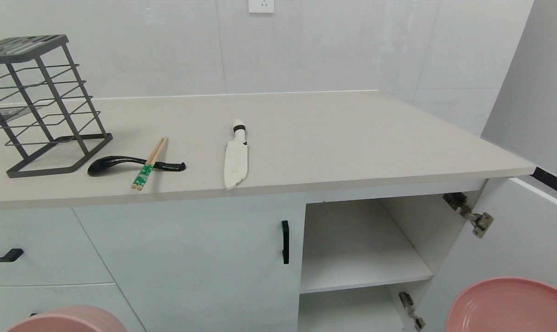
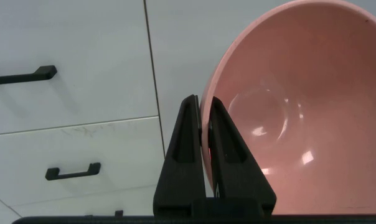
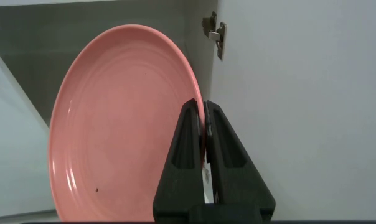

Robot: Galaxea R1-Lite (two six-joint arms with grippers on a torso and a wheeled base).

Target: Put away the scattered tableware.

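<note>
Held low at near left, the left gripper (image 2: 206, 134) pinches the rim of the pink bowl (image 2: 300, 93), while the right gripper (image 3: 204, 134) (near right, beside the open cabinet door (image 1: 527, 240)) pinches the rim of the pink plate (image 3: 119, 124).

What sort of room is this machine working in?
Most likely a home kitchen: a pale beige countertop over white cabinets with black handles, a black spoon, green-ended wooden chopsticks and a white knife lying on it, plus a round pink bowl and flat pink plate being held.
</note>
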